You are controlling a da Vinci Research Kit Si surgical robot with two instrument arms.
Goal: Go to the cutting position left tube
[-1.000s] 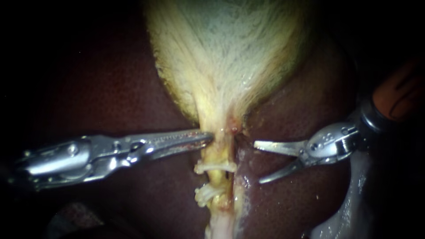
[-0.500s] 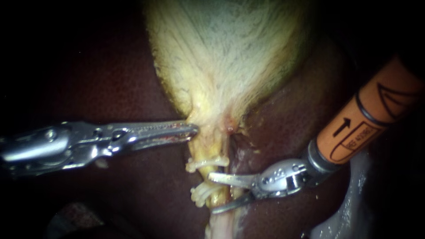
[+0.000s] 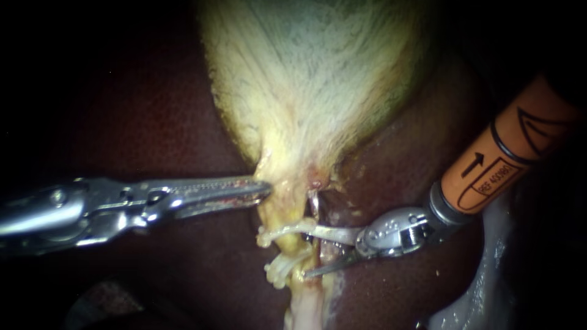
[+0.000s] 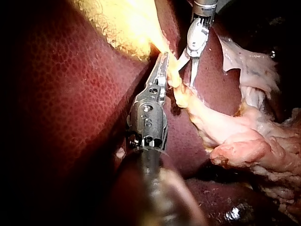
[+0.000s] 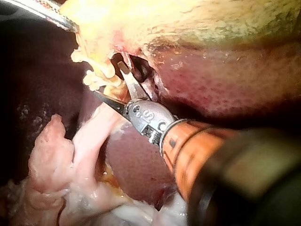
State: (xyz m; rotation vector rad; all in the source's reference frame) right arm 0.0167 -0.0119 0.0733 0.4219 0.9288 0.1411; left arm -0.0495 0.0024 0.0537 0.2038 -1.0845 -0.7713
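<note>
Raised since before, the right instrument point(image 3: 307, 249) is set, blades parted, astride the soft, slippery left tube point(image 3: 293, 244) between its clips point(image 3: 278, 232), best kept taut by the left instrument point(image 3: 264, 188) clamped on the gallbladder point(image 3: 318, 91).

In the endoscope view the right instrument's point(image 3: 307, 250) upper blade merges with the pale upper clip point(image 3: 284, 231). Its tip cannot be made out, nor whether the tube point(image 3: 301, 305) lies fully between the parted jaws. The left instrument point(image 3: 264, 187) sinks its clamped tips into the gallbladder's point(image 3: 318, 91) neck, and how much tissue they hold is hidden. Both shafts run out at the edges. The gallbladder is cut off above, the tube below. The liver point(image 3: 153, 122) fades into darkness at the sides. In the right wrist view the near shaft is a blur.
</note>
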